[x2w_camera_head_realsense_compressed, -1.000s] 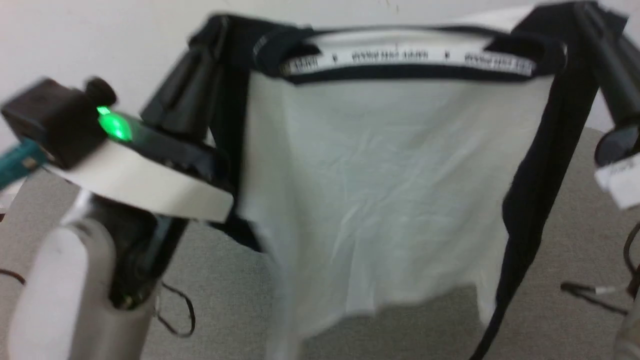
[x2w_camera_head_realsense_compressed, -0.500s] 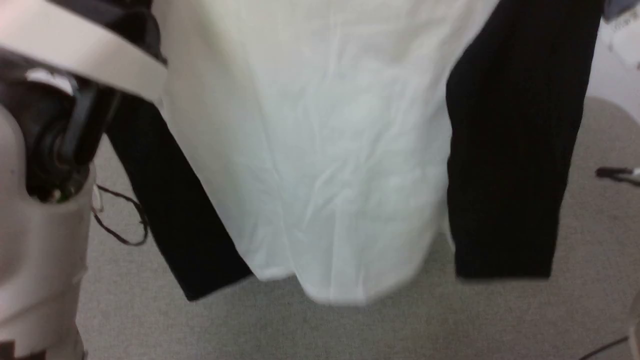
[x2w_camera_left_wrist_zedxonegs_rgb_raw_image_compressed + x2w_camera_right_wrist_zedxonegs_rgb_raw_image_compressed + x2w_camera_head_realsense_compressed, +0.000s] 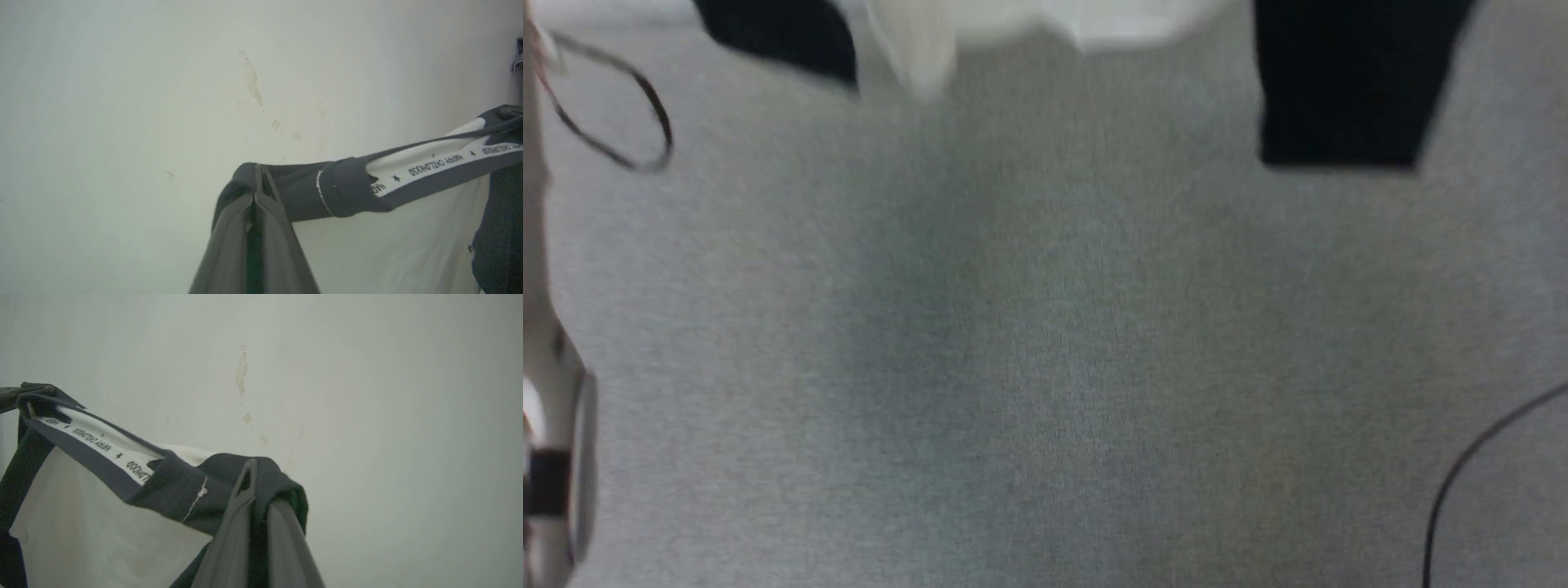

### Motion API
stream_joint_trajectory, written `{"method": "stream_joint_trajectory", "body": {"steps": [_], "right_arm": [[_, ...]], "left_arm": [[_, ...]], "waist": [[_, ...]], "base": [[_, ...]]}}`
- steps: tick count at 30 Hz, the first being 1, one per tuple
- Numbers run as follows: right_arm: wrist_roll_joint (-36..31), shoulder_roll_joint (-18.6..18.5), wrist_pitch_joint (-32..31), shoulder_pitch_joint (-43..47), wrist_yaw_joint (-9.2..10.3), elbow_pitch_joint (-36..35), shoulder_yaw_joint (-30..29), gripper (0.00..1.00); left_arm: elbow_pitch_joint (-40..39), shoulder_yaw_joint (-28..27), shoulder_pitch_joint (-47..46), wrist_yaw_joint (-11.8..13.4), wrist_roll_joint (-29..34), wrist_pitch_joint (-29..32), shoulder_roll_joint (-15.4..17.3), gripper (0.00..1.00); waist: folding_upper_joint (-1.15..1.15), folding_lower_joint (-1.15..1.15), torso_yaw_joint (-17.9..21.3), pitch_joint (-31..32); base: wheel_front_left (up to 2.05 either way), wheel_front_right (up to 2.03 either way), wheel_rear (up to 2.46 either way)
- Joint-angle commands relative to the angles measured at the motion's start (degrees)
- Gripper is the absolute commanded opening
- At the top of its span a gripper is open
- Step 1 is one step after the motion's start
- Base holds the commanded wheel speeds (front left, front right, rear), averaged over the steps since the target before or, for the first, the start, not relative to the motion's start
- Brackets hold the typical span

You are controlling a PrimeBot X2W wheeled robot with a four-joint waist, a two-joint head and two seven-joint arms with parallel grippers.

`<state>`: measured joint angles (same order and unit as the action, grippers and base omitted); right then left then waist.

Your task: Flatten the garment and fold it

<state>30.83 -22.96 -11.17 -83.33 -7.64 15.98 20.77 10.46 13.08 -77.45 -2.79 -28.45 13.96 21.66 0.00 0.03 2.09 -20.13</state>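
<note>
Looking much lower than a second ago, through a tilt of the head camera as well as travel of the cloth: hem and sleeve ends now up at the top edge, where the shirt's middle was, and grey surface point(image 3: 1045, 367) across most of the head view. At far left, a thin black cable loop point(image 3: 621, 122) lying on that surface, just beside the dangling sleeve on the left point(image 3: 776, 33). Next along, the white hem of the garment point(image 3: 1094, 20), blurred, hanging at the top edge; hard to say whether clear of the surface or brushing it. Further right, the right-hand sleeve point(image 3: 1347, 82) reaching lower than the hem, and in the lower right corner another cable point(image 3: 1478, 465). Higher up, by the wrist views: left gripper point(image 3: 259, 183) pinched tight on dark shoulder fabric, right gripper point(image 3: 249, 477) clamped likewise on the opposite shoulder, lettered collar point(image 3: 433, 167) stretched between them before a pale wall point(image 3: 122, 102). Risks from here, judged rather than seen: laying down too fast and trapping a sleeve folded under the white body; dragging the left cuff across the cable loop and snagging it; lowering unevenly and landing the shirt skewed or bunched; pulling the shoulders further apart and slipping a thin pinch of fabric out of one grip, leaving the whole shirt swinging from the other.
</note>
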Motion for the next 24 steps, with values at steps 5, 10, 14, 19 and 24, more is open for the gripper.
{"method": "stream_joint_trajectory", "body": {"steps": [5,10,14,19,24], "right_arm": [[-2.9,0.8,10.6,-9.4,0.15,11.1,2.6,0.00],[-3.2,3.0,17.9,-13.3,0.15,18.3,4.9,0.00],[-1.7,4.4,21.3,-12.4,0.15,22.3,7.8,0.00],[1.1,5.6,23.6,-8.2,0.15,24.9,9.6,0.00],[4.9,6.1,25.2,1.0,0.15,25.2,12.4,0.00]], "left_arm": [[10.7,1.9,-10.6,-1.8,3.5,-5.4,-0.5,0.00],[18.5,3.6,-15.0,-2.8,4.9,-10.8,-1.6,0.00],[23.4,4.6,-14.4,-3.4,4.3,-13.8,-3.2,0.00],[27.0,5.3,-10.9,-3.7,3.1,-17.4,-4.9,0.00],[30.0,7.4,-1.5,-4.2,1.5,-21.8,-7.5,0.00]], "waist": [[0.00,-0.03,1.5,-13.8],[0.00,-0.03,1.3,-15.6],[0.00,-0.03,0.5,-16.0],[0.00,-0.03,-0.5,-15.1],[0.00,-0.03,-1.8,-11.5]], "base": [[0.00,0.00,0.00],[0.00,0.00,0.00],[0.00,0.00,0.00],[0.00,0.00,0.00],[0.00,0.00,0.00]]}}
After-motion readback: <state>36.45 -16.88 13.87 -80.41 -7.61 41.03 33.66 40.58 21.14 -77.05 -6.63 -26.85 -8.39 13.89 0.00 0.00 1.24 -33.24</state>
